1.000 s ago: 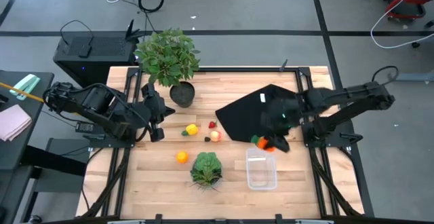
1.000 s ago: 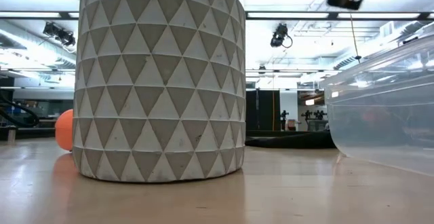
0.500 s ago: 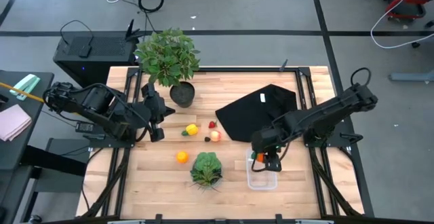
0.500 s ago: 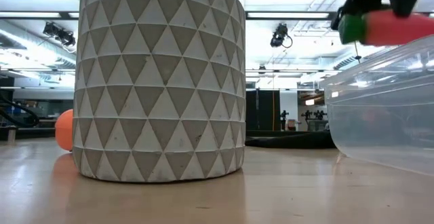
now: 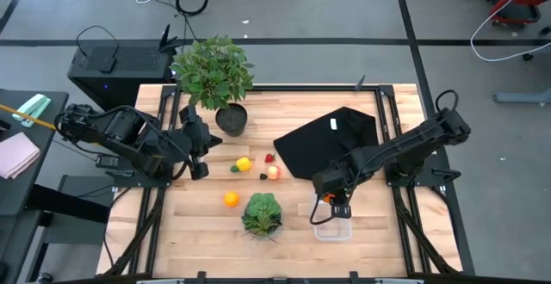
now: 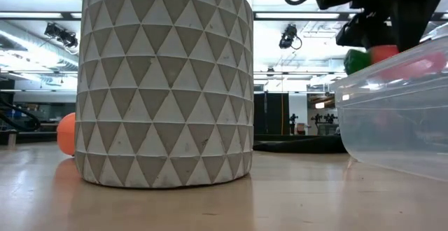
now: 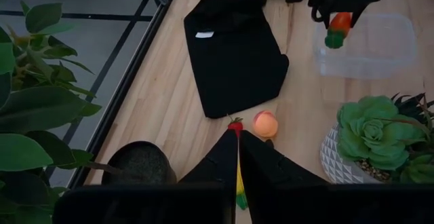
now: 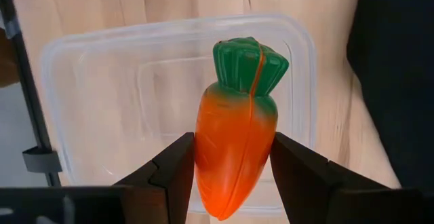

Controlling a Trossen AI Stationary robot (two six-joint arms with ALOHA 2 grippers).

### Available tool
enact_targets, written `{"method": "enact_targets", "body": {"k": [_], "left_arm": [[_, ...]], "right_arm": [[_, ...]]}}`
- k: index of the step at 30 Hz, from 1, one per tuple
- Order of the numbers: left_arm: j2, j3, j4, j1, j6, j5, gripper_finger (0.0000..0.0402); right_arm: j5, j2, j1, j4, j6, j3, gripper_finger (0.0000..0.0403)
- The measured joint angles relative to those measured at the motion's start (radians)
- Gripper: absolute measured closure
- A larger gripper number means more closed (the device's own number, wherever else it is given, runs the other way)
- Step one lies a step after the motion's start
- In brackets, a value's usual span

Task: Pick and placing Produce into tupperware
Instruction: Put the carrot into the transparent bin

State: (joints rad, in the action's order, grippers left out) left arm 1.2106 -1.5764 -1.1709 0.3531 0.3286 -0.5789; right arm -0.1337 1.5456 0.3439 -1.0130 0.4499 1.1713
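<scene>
Orange carrot [image 8: 237,125] now over the box [image 8: 81,81], moved off the cloth; right gripper [image 8: 230,166] clamped on it, left gripper [image 7: 237,157] closed, idle.

A light wooden table [image 5: 284,232] holds a leafy potted plant [image 5: 213,71] in a dark pot at its far edge, a black cloth sheet [image 5: 323,142] lying flat to its right, and a green succulent [image 5: 262,213] in a white triangle-patterned pot [image 6: 166,84] near the front.
</scene>
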Motion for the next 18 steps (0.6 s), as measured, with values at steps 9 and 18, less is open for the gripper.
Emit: {"method": "enact_targets", "body": {"k": [9, 18], "left_arm": [[0.0, 0.0, 0.0, 0.0, 0.0, 0.0, 0.0385], [0.0, 0.0, 0.0, 0.0, 0.0, 0.0, 0.0375]], "right_arm": [[-0.001, 0.011, 0.0, -0.016, -0.004, 0.0, 0.0217], [-0.005, 0.025, 0.0, -0.029, -0.002, 0.0, 0.0198]]}}
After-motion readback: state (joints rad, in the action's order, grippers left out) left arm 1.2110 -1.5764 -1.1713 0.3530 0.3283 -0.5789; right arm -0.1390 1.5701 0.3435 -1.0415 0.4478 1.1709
